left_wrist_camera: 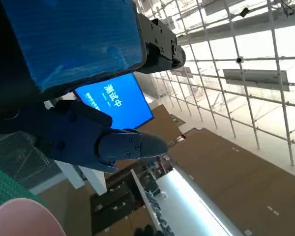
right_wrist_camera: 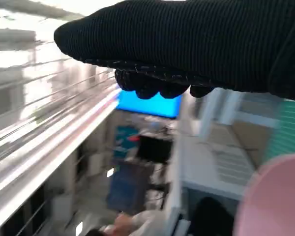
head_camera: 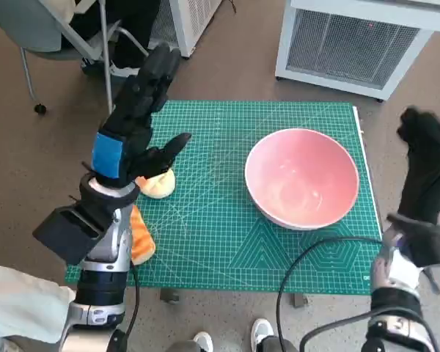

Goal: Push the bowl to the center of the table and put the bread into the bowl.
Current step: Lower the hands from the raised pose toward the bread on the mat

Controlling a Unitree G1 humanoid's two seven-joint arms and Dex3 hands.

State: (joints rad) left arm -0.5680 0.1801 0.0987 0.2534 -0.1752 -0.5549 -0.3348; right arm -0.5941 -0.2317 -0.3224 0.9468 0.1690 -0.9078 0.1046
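bowl: the pink bowl is sitting on the green cutting mat, right of the middle and nearer the right edge. Nothing's in it.
bread: the pale roll is lying on the left side of the mat, partly tucked under the left hand from the head view. There's also an orange piece just beside the left forearm, can't tell what it is exactly.
left hand: the left hand is hanging raised over the bread area, fingers spread apart and holding nothing. Wrist view is pointing up at the room, so it's not down at the table.
right hand: the right hand is hovering off the right edge of the table, beside the bowl but apart from it. It's not gripping anything as far as I can see, but whether the fingers are loose or curled, honestly can't tell.
step: looks to me like the bowl push is what's in hand, not finished.
next move: I'd say the right hand needs to meet the bowl's outer wall and nudge it leftward, low so it doesn't tip.
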